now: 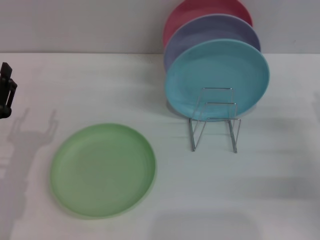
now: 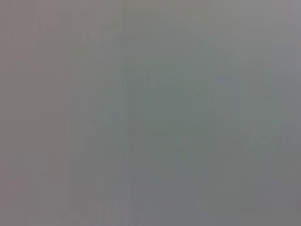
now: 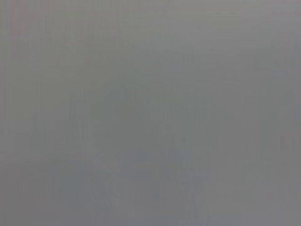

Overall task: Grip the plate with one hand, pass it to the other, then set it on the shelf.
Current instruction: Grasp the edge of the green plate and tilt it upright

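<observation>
Black left tool sat at the far left edge of the head view, mostly cut off — couldn't tell whether it was open or holding anything. Right tool wasn't in view; both wrist views showed only flat grey, so no help there. Light green plate lay flat on the white desk, left of centre, untouched and well apart from the left tool. Wire shelf stood further right with turquoise plate, lavender plate and red plate upright in it; only the front loops looked free. Risks, as I judged them: flat plate offers just a thin rim to pinch — likely to slide; a slack handover drops it; a sloppy insert knocks the turquoise plate or tips the light shelf.
</observation>
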Tool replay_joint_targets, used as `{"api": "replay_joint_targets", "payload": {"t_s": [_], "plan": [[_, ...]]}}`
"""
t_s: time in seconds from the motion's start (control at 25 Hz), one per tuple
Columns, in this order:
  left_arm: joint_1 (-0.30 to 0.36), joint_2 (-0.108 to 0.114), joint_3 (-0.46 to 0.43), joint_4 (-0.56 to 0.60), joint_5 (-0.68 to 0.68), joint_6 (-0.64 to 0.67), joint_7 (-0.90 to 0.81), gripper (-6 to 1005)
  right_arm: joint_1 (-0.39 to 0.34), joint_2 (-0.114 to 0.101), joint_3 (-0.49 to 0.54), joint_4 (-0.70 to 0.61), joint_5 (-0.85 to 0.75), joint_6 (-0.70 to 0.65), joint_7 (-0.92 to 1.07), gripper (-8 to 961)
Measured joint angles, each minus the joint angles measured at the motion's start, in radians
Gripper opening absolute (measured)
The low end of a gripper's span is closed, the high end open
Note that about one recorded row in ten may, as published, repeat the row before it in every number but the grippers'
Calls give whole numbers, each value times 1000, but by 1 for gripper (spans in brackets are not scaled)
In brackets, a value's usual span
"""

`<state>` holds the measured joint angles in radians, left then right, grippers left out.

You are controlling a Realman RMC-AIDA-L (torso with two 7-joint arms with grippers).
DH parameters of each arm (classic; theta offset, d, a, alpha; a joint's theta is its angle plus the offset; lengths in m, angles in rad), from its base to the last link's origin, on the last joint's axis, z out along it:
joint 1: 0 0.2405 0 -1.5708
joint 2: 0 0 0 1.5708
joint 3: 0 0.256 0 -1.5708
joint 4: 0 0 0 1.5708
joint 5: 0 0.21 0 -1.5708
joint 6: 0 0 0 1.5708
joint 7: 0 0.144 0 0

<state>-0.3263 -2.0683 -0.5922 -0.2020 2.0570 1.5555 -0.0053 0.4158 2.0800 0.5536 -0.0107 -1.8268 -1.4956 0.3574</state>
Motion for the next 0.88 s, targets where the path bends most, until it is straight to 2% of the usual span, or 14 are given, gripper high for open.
{"api": "replay_joint_targets", "payload": {"t_s": [0.24, 0.6, 0.68, 0.72, 0.76, 0.8, 0.88], "plan": [[-1, -2, 0, -37, 0, -41, 111, 680, 2, -1, 0, -1, 0, 0, 0, 698], [-2, -3, -29, -43, -1, -69, 120, 679, 4, -2, 0, 0, 0, 0, 0, 698], [1, -3, -109, -87, -2, -113, 218, 679, 5, -2, 0, 0, 0, 0, 0, 698], [1, -3, -109, -87, -2, -113, 218, 679, 5, -2, 0, 0, 0, 0, 0, 698], [14, -3, -174, -151, -2, -164, 306, 679, 6, -2, 0, 0, 0, 1, 0, 698], [14, -3, -174, -151, -2, -164, 306, 679, 6, -2, 0, 0, 0, 1, 0, 698], [32, -2, -239, -234, -2, -229, 403, 679, 7, -2, 0, 0, 0, 3, 0, 698]]}}
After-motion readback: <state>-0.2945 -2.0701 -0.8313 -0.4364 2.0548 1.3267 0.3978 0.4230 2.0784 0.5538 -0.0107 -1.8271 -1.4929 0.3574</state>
